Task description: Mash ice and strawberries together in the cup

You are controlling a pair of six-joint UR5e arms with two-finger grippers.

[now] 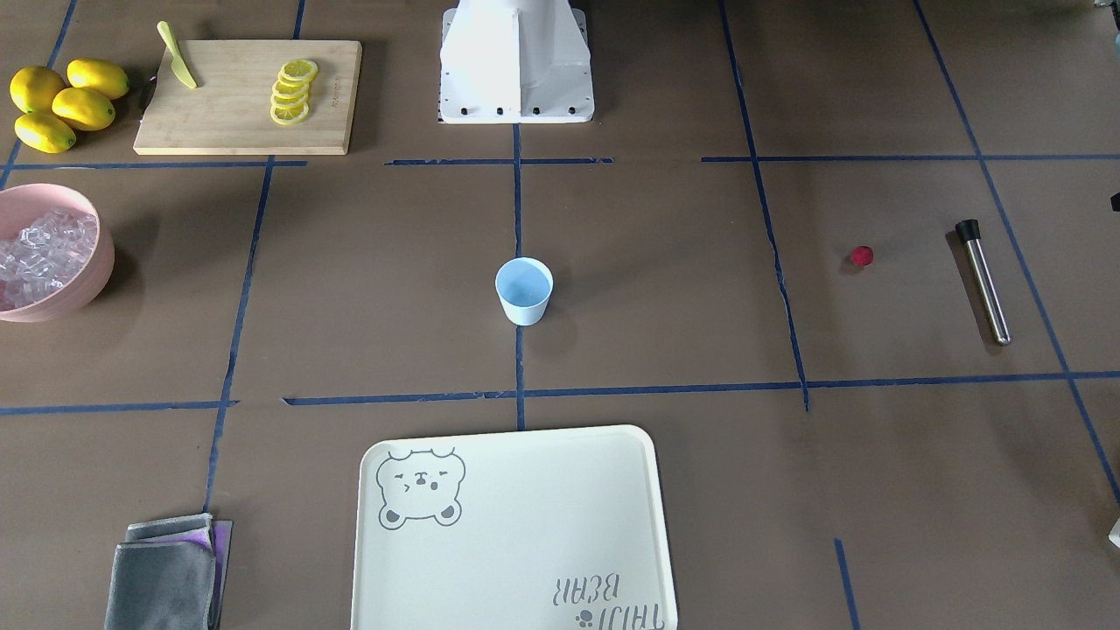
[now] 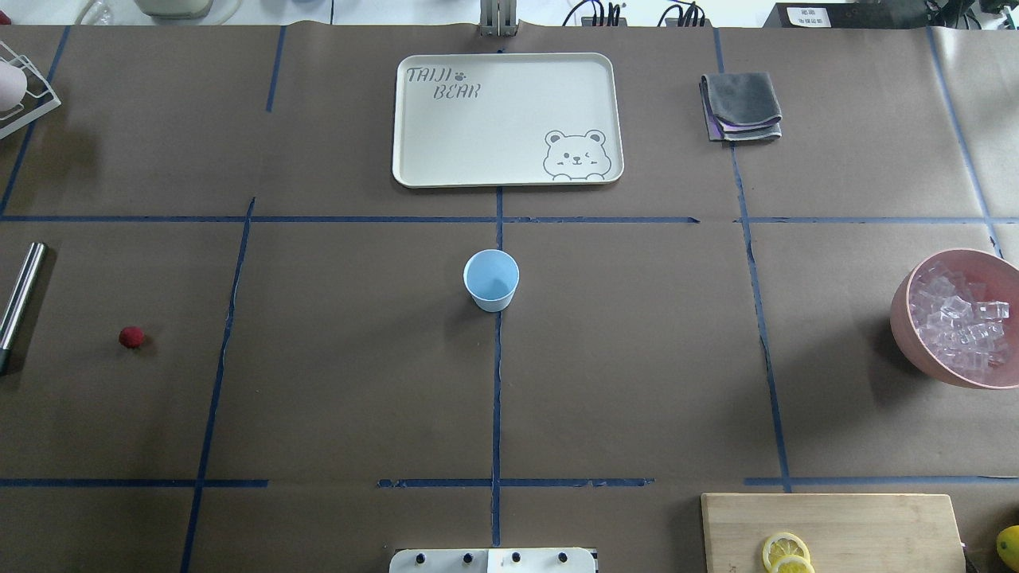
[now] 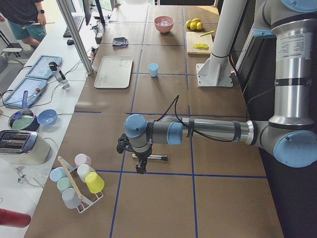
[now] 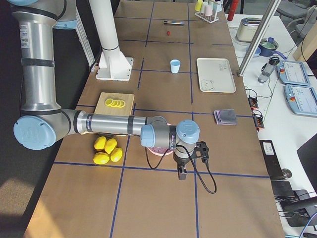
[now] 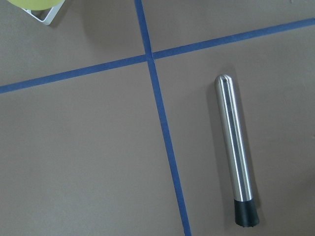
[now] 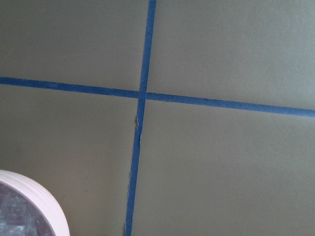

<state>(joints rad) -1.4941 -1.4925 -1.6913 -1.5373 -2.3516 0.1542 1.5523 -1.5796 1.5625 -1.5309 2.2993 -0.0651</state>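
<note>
The light-blue cup (image 2: pixel 491 279) stands upright and empty at the table's centre; it also shows in the front view (image 1: pixel 524 290). One dark-red strawberry (image 2: pixel 131 337) lies far to the left, next to a steel muddler (image 2: pixel 20 294) with a black tip. The ice (image 2: pixel 959 318) fills a pink bowl (image 2: pixel 903 306) at the right edge. My left gripper (image 3: pixel 141 167) hangs over the muddler (image 5: pixel 235 152) at the table's left end. My right gripper (image 4: pixel 182 173) hangs beside the pink bowl (image 6: pixel 44 196). I cannot tell whether either gripper is open or shut.
A cream bear tray (image 2: pixel 414 159) lies beyond the cup, with a folded grey cloth (image 2: pixel 740 106) to its right. A cutting board (image 1: pixel 227 122) with lemon slices (image 1: pixel 293 92) and a green knife (image 1: pixel 178 57) sits beside whole lemons (image 1: pixel 61 101). A cup rack (image 3: pixel 77 181) stands at the left end.
</note>
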